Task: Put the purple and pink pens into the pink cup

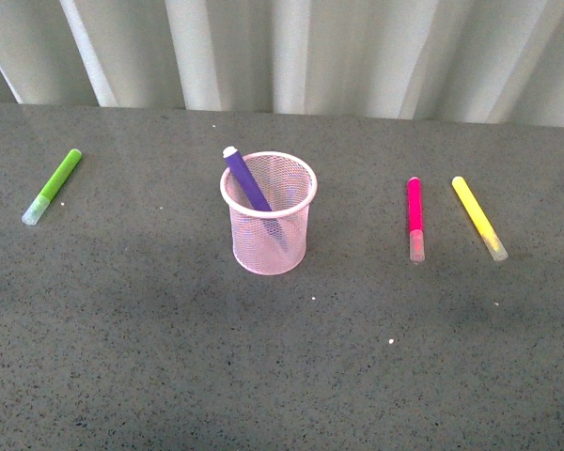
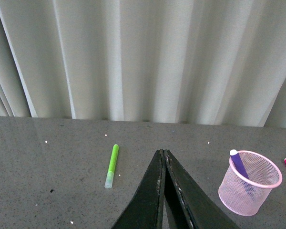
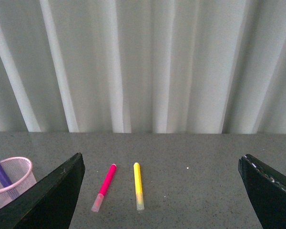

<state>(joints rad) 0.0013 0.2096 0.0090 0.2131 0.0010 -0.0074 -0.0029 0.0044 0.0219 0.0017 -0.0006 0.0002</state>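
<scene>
The pink cup (image 1: 269, 214) stands upright mid-table, and the purple pen (image 1: 246, 180) leans inside it with its end above the rim. Right of the cup the pink pen (image 1: 415, 218) lies flat on the table. Neither arm shows in the front view. In the left wrist view my left gripper (image 2: 162, 153) is shut with nothing in it, and the pink cup (image 2: 250, 183) with the purple pen (image 2: 238, 164) is off to one side. In the right wrist view my right gripper (image 3: 162, 164) is wide open, above and short of the pink pen (image 3: 105, 186); part of the cup (image 3: 12, 180) shows.
A yellow marker (image 1: 478, 217) lies just right of the pink pen, also seen as the yellow marker (image 3: 138, 185) in the right wrist view. A lime-green marker (image 1: 53, 186) lies at the far left. A pale curtain (image 1: 282, 52) backs the dark grey table (image 1: 282, 366).
</scene>
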